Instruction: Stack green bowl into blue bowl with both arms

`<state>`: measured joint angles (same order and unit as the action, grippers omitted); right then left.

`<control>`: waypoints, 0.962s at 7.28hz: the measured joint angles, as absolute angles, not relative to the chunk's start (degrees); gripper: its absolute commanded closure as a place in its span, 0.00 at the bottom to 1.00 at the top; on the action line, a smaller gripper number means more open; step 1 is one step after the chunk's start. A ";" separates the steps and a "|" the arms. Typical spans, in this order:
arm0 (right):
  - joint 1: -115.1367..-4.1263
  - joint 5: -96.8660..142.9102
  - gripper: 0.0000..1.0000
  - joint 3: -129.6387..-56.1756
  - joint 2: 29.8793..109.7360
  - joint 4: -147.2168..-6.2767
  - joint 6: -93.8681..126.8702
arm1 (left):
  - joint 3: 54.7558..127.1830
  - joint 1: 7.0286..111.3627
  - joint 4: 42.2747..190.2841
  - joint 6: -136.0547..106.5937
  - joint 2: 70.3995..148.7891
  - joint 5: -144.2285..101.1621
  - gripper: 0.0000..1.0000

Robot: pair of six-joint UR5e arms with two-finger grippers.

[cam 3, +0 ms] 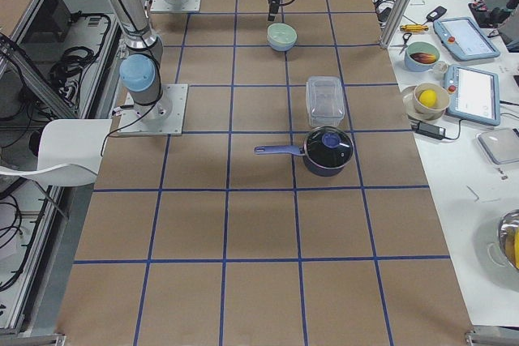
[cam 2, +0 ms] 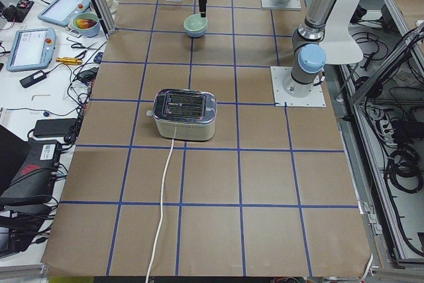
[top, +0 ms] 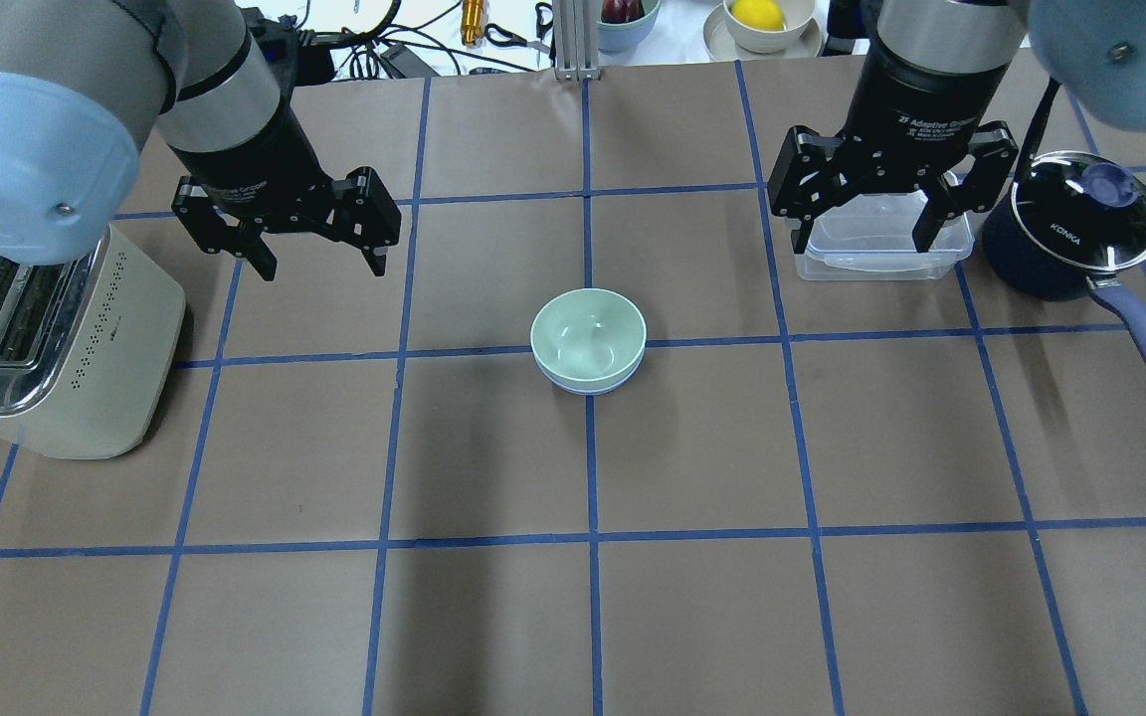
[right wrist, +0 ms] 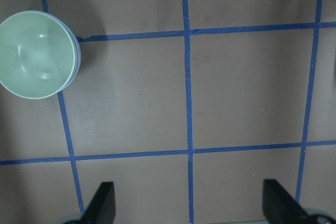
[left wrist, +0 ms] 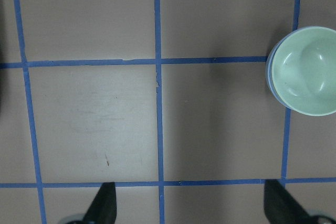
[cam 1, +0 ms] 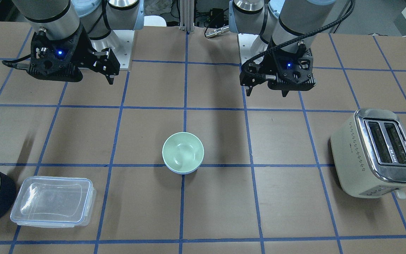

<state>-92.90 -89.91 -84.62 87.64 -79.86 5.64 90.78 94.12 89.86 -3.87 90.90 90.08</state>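
The green bowl (top: pixel 588 333) sits nested inside the blue bowl (top: pixel 588 388) at the table's middle; only a thin blue rim shows under it. The stack also shows in the front view, green bowl (cam 1: pixel 183 151) over blue rim (cam 1: pixel 182 172), and in the left wrist view (left wrist: pixel 310 71) and the right wrist view (right wrist: pixel 35 54). My left gripper (top: pixel 321 267) is open and empty, raised above the table to the left of the bowls. My right gripper (top: pixel 861 247) is open and empty, raised to their right over bare table.
A cream toaster (top: pixel 56 338) stands at the left. A clear lidded container (top: pixel 881 239) and a dark blue saucepan (top: pixel 1070 234) with a handle stand at the right. Bowls with fruit (top: pixel 760 15) sit beyond the far edge.
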 measured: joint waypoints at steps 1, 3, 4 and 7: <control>-92.90 -89.73 0.00 -85.00 87.48 -80.11 5.44 | 90.80 94.13 90.23 -3.87 90.73 90.19 0.00; -92.90 -89.68 0.00 -86.33 87.52 -81.33 5.45 | 90.72 94.17 91.23 -3.87 90.32 90.26 0.00; -92.91 -89.75 0.00 -86.60 87.69 -81.57 5.64 | 90.75 94.15 91.45 -3.87 90.23 90.28 0.00; -92.98 -90.00 0.00 -86.63 88.11 -81.67 5.98 | 90.79 94.21 91.62 -3.87 90.28 90.42 0.00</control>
